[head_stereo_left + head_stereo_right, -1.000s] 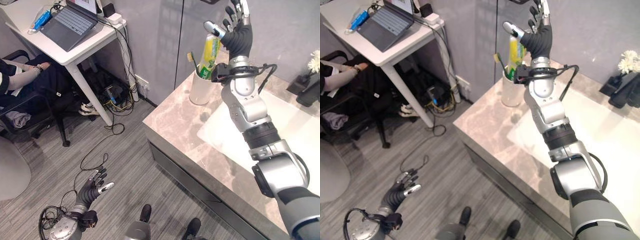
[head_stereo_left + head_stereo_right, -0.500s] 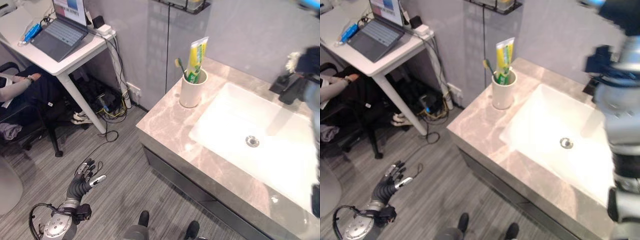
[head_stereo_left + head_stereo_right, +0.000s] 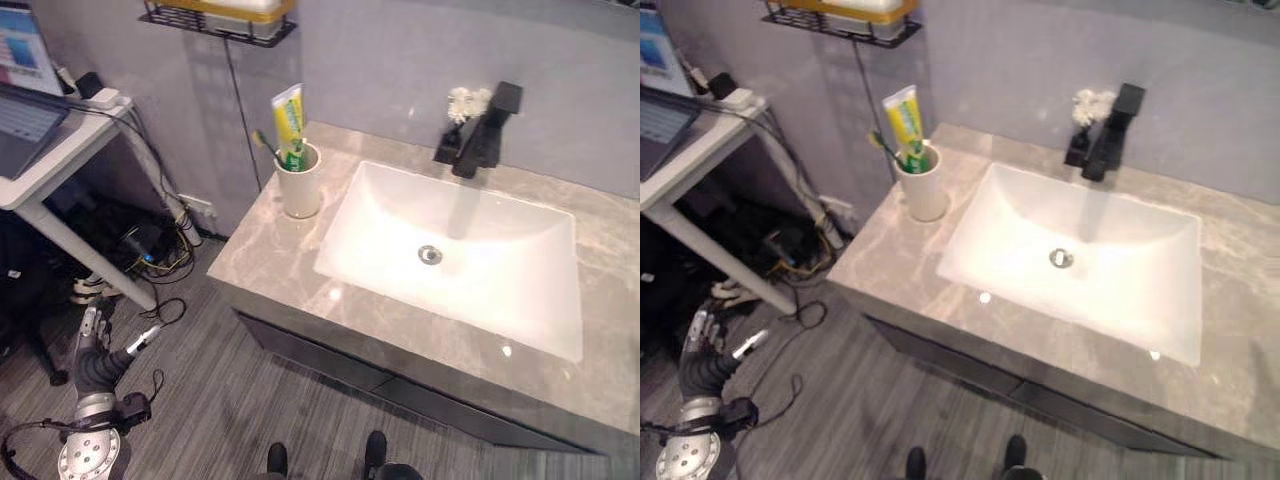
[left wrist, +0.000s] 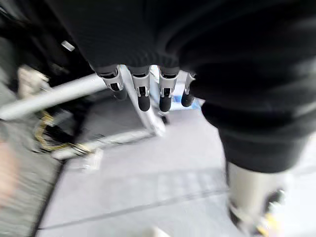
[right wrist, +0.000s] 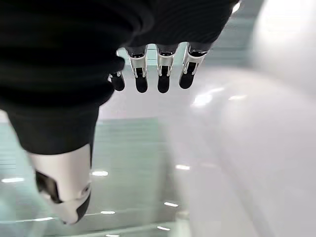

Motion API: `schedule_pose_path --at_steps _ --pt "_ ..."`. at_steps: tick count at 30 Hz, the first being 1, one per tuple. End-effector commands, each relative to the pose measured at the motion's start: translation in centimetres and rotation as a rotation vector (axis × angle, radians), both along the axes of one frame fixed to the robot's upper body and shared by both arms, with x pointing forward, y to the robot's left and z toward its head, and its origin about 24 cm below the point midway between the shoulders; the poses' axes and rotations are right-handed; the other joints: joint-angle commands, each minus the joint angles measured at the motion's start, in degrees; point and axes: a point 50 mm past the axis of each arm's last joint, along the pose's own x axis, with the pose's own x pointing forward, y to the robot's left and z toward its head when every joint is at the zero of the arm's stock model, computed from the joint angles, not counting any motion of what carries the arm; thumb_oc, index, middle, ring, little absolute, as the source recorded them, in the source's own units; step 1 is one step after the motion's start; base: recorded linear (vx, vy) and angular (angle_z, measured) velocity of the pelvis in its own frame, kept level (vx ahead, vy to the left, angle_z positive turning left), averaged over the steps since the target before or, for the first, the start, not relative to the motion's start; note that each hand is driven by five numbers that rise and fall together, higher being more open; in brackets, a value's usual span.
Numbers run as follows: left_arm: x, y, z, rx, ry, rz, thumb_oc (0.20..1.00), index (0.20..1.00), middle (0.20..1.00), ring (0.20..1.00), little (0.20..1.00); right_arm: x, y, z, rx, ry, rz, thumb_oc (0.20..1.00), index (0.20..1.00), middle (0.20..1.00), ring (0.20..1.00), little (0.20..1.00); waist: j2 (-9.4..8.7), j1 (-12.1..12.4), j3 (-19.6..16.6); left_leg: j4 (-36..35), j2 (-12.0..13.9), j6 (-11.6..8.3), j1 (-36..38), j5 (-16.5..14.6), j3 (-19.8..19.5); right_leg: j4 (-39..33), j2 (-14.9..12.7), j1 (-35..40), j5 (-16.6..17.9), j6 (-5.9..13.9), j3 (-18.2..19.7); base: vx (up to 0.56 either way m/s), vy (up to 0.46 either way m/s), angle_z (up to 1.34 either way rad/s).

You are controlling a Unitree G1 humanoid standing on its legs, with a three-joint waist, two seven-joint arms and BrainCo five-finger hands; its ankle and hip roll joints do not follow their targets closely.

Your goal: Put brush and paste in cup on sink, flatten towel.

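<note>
Brush (image 3: 266, 148) and paste (image 3: 289, 124) stand in the cup (image 3: 299, 182); both robot hands (image 3: 95, 352) (image 5: 158, 69) spread, empty; towel-flattening comes next.

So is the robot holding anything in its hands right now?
No, nothing. The left robot hand hangs open over the floor, and the right robot hand is open too. The toothbrush and toothpaste already stand in the cup.

Grey wall (image 3: 400, 60), wood-look plank floor (image 3: 200, 400); white desk (image 3: 40, 165) at 9 o'clock, black wire shelf (image 3: 215, 22) at 11.
</note>
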Motion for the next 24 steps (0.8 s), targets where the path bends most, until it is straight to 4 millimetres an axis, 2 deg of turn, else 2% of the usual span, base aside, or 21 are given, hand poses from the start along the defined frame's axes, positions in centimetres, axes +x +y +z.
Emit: schedule_pose_path --at_steps 1,2,4,6,8,9,12,13,15,16,17,18,19,20,21,22,23,24 --pt "0.3 0.3 4.7 0.184 -0.179 -0.037 0.294 0.294 0.294 0.294 0.294 0.4 -0.1 0.6 0.038 -0.023 0.061 1.0 1.0 1.0 1.0 1.0 -1.17 -1.1 -1.2 0.3 -0.4 -0.47 4.0 -3.5 3.1 0.0 -0.1 2.7 -3.2 1.9 4.2 0.0 0.005 -0.29" --pt "0.3 0.4 5.0 0.196 -0.191 -0.036 0.2 0.2 0.2 0.2 0.2 0.2 -0.2 -0.1 0.048 0.029 0.033 1.0 1.0 1.0 1.0 1.0 -1.04 -1.7 -1.2 0.3 -0.2 -0.54 4.2 -3.6 3.8 0.0 -0.1 2.5 -3.1 1.95 4.8 0.0 0.003 -0.41" --pt "0.3 0.4 5.5 0.206 -0.21 -0.039 0.2 0.2 0.2 0.2 0.2 -0.2 -0.5 -1.7 0.106 0.083 0.011 1.0 1.0 1.0 1.0 1.0 -0.54 -2.8 -1.2 0.3 -0.1 -0.59 4.5 -3.7 4.9 0.0 0.1 2.0 -3.0 1.93 5.9 0.0 0.002 -0.41" --pt "0.3 0.4 5.5 0.208 -0.209 -0.039 0.2 0.2 0.2 0.2 0.2 -0.3 -0.5 -1.8 0.108 0.083 0.011 1.0 1.0 1.0 1.0 1.0 -0.64 -2.6 -1.2 0.3 0.0 -0.61 4.5 -3.8 5.0 0.0 0.1 2.0 -2.9 1.92 6.1 0.01 0.001 -0.29" --pt "0.6 0.2 5.8 0.181 -0.231 -0.063 0.2 0.2 0.2 0.2 0.2 -1.0 -1.5 -4.6 0.241 0.111 -0.038 1.0 1.0 1.0 1.0 1.0 0.03 -3.5 -1.1 0.3 0.1 -0.72 4.6 -3.8 5.6 0.0 0.3 1.7 -2.9 1.86 6.7 -0.01 -0.007 -0.29" --pt "0.9 0.0 5.2 0.126 -0.219 -0.081 0.2 0.2 0.2 0.2 0.2 -1.5 -2.5 -7.0 0.344 0.16 -0.092 1.0 1.0 1.0 1.0 1.0 0.38 -4.1 -0.8 0.3 0.1 -0.75 4.4 -3.7 5.8 0.0 0.4 1.3 -2.8 1.81 7.1 -0.05 -0.014 -0.21" --pt "1.0 0.1 4.6 0.085 -0.19 -0.099 0.2 0.2 0.2 0.2 0.2 -2.2 -3.7 -10.4 0.481 0.276 -0.147 1.0 1.0 1.0 1.0 1.0 0.76 -4.6 -0.4 0.3 0.2 -0.8 4.1 -3.6 6.6 0.0 0.6 0.5 -2.6 1.8 7.8 -0.02 -0.006 -0.13" --pt "1.0 0.1 4.6 0.085 -0.19 -0.098 0.2 0.2 0.2 0.2 0.2 -2.1 -3.8 -10.4 0.481 0.277 -0.146 1.0 1.0 1.0 1.0 1.0 0.75 -4.6 -0.4 0.3 0.2 -0.81 4.1 -3.6 6.7 0.0 0.6 0.4 -2.5 1.79 7.9 -0.01 -0.004 -0.13" --pt "1.1 0.4 4.0 0.065 -0.157 -0.108 0.2 0.2 0.2 0.2 0.2 -2.9 -4.6 -13.3 0.595 0.375 -0.197 1.0 1.0 1.0 1.0 1.0 1.19 -4.6 0.0 0.3 0.3 -0.84 4.1 -3.5 7.6 0.0 0.7 -0.2 -2.3 1.74 8.9 -0.01 -0.002 -0.23" --pt "1.1 0.4 4.0 0.066 -0.152 -0.113 0.2 0.2 0.2 0.2 0.2 -3.3 -4.8 -14.1 0.632 0.397 -0.212 1.0 1.0 1.0 1.0 1.0 1.34 -4.6 0.1 0.3 0.3 -0.88 4.1 -3.4 7.7 0.0 0.8 -0.3 -2.2 1.72 9.0 0.0 0.0 -0.24" --pt "1.0 0.5 4.0 0.066 -0.152 -0.112 0.2 0.2 0.2 0.2 0.2 -3.3 -4.8 -14.2 0.633 0.397 -0.21 1.0 1.0 1.0 1.0 1.0 1.32 -4.6 0.0 0.3 0.3 -0.89 4.1 -3.4 7.8 0.0 0.8 -0.4 -2.2 1.72 9.1 0.0 -0.017 -0.12" --pt "1.2 0.5 3.8 0.059 -0.134 -0.126 0.2 0.2 0.2 0.2 0.2 -3.8 -4.8 -15.6 0.707 0.41 -0.225 1.0 1.0 1.0 1.0 1.0 1.61 -4.6 0.3 0.3 0.3 -1.01 3.9 -3.2 7.9 0.0 0.8 -0.6 -2.2 1.7 9.2 0.0 -0.015 -0.1" --pt "1.2 0.5 3.8 0.059 -0.135 -0.126 0.2 0.2 0.2 0.2 0.2 -3.8 -4.9 -15.7 0.708 0.408 -0.224 1.0 1.0 1.0 1.0 1.0 1.58 -4.6 0.3 0.3 0.3 -1.02 3.8 -3.2 7.9 0.0 0.8 -0.7 -2.1 1.69 9.2 0.0 -0.022 -0.07" --pt "1.3 0.5 3.5 0.05 -0.119 -0.137 0.2 0.2 0.2 0.2 0.2 -4.1 -4.8 -16.8 0.769 0.42 -0.231 1.0 1.0 1.0 1.0 1.0 1.81 -4.7 0.5 0.3 0.3 -1.11 3.6 -3.1 7.9 0.0 0.7 -0.9 -2.1 1.66 9.2 0.0 -0.02 -0.06" --pt "1.6 0.4 3.2 0.044 -0.094 -0.16 0.2 0.2 0.2 0.2 0.2 -4.7 -4.4 -19.1 0.891 0.415 -0.236 1.0 1.0 1.0 1.0 1.0 2.21 -4.8 0.7 0.3 0.3 -1.22 3.2 -2.9 7.9 0.0 0.7 -1.3 -2.1 1.58 9.3 0.0 -0.026 -0.03" --pt "1.7 0.5 3.0 0.047 -0.078 -0.168 0.2 0.2 0.2 0.2 0.2 -5.0 -4.1 -20.4 0.966 0.414 -0.237 1.0 1.0 1.0 1.0 1.0 2.36 -4.8 0.8 0.3 0.3 -1.3 3.1 -2.7 7.9 0.0 0.8 -1.5 -2.1 1.55 9.3 0.0 0.0 0.0" --pt "1.7 0.6 3.0 0.048 -0.078 -0.168 0.2 0.2 0.2 0.2 0.2 -5.0 -4.2 -20.4 0.969 0.413 -0.235 1.0 1.0 1.0 1.0 1.0 2.29 -4.8 0.8 0.3 0.3 -1.32 3.0 -2.7 7.9 0.0 0.8 -1.6 -2.0 1.54 9.3 0.0 0.0 0.0" --pt "2.0 0.5 3.1 0.053 -0.071 -0.184 0.2 0.2 0.2 0.2 0.2 -5.5 -3.7 -22.2 1.07 0.407 -0.241 1.0 1.0 1.0 1.0 1.0 2.45 -4.8 0.9 0.3 0.4 -1.45 2.7 -2.5 7.9 0.0 0.8 -1.7 -2.0 1.48 9.2 -0.01 -0.036 -0.01"
